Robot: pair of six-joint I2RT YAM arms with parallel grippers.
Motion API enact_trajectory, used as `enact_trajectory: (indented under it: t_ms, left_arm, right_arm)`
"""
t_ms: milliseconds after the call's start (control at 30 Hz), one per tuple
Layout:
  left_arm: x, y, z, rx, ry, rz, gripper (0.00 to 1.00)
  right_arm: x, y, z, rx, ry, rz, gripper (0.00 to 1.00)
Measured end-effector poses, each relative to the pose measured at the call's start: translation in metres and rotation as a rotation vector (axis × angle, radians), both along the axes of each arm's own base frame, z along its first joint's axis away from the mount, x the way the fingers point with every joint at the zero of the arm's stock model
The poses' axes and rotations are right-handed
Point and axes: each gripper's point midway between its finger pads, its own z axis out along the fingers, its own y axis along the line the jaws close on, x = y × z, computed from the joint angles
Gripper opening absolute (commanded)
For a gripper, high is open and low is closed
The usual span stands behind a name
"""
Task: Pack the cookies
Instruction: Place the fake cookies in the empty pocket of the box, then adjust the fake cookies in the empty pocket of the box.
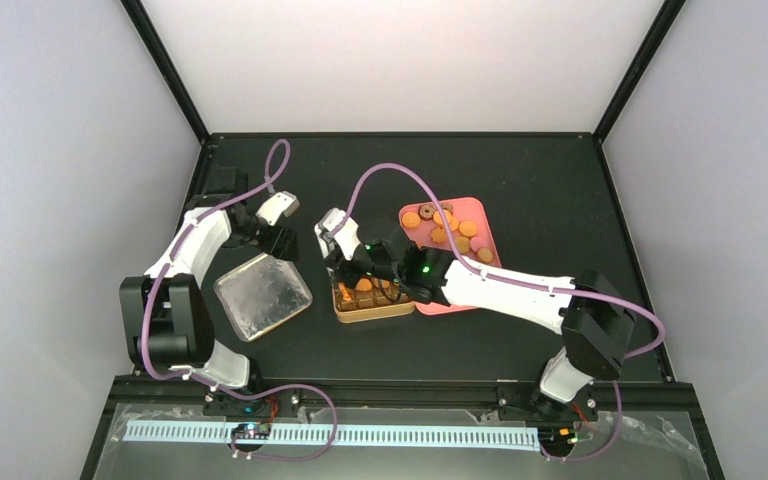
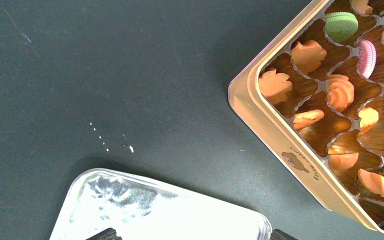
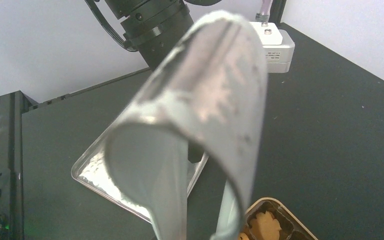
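Note:
Several orange-golden and dark cookies (image 1: 442, 226) lie on a pink plate (image 1: 477, 209). More cookies sit in the brown compartmented tin (image 1: 372, 310); the left wrist view shows orange ones (image 2: 340, 92), a green one (image 2: 341, 25) and a pink one (image 2: 366, 57) in its cells. My right gripper (image 1: 357, 270) is over the tin, shut on metal tongs (image 3: 205, 100), whose bent end fills the right wrist view; its fingers are hidden there. My left gripper (image 2: 194, 235) is open and empty over the silver lid (image 2: 180, 215), left of the tin (image 2: 275, 135).
The silver lid (image 1: 262, 295) lies flat left of the tin, and also shows in the right wrist view (image 3: 97, 170). The pink plate touches the tin's right side. The left arm (image 3: 150, 25) stands left of the lid. Black table edges and grey walls surround.

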Motion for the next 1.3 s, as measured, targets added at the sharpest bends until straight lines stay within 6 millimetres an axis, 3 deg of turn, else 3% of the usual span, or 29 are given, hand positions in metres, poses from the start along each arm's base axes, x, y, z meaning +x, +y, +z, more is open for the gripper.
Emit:
enact_trajectory:
  t_ms: [400,700,900,1300]
  left_arm:
    - [0.0,0.0,0.0,-0.002,-0.001,-0.001,0.8]
    - [0.0,0.0,0.0,-0.002,-0.001,-0.001,0.8]
    - [0.0,0.0,0.0,-0.002,-0.001,-0.001,0.8]
    - [0.0,0.0,0.0,-0.003,0.0,-0.001,0.8]
  right_arm:
    - [0.002,-0.001,0.004,0.007,-0.01,-0.012,0.24]
    - [-0.004,-0.007,0.02,0.035,-0.03,0.008,0.19]
    - [-0.008,-0.009,0.018,0.02,-0.03,0.026,0.18]
    - [-0.007,-0.011,0.017,0.011,-0.035,0.017,0.25]
